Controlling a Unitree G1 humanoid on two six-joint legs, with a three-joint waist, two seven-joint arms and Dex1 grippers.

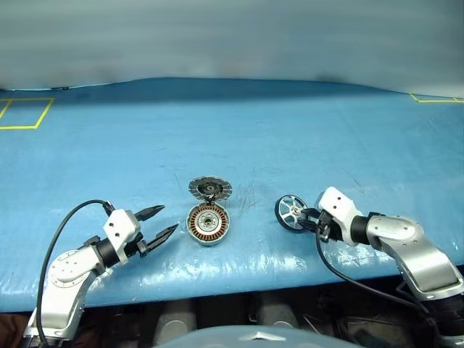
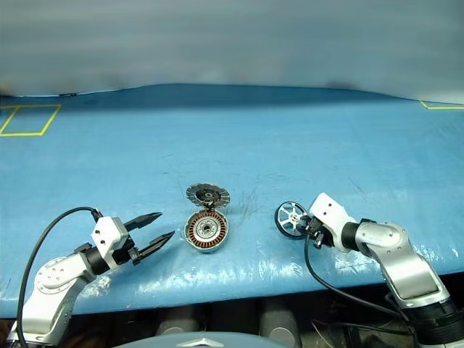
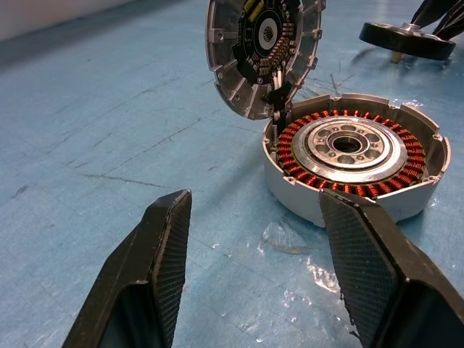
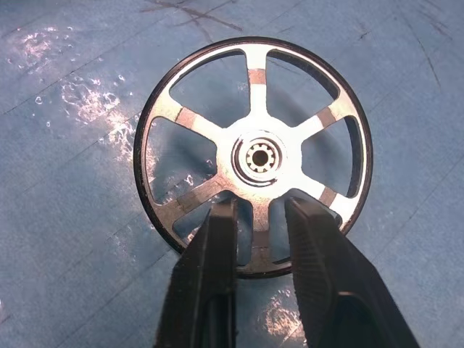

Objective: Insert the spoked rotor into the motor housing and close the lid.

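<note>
Right hand (image 4: 257,225) narrow, fingers straddling one spoke of rotor (image 4: 255,156); looks light, stiff, slippery. Left hand (image 1: 161,222) wide, empty.

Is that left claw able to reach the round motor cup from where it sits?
Probably yes. The left gripper is open, pointing at the motor housing, with bare blue table between them. The lid stands tilted up at the housing's far edge, out of the way.
</note>
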